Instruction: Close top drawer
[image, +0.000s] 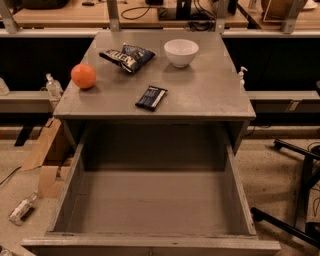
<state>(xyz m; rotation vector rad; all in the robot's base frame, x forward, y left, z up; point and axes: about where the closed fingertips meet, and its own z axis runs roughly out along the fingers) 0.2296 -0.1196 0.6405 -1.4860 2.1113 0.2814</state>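
One grey top drawer (150, 243) gapes fully open (gripper out of view).

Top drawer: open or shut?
Open: the top drawer is pulled far out, its bare grey interior fully exposed. The gripper is not in view.
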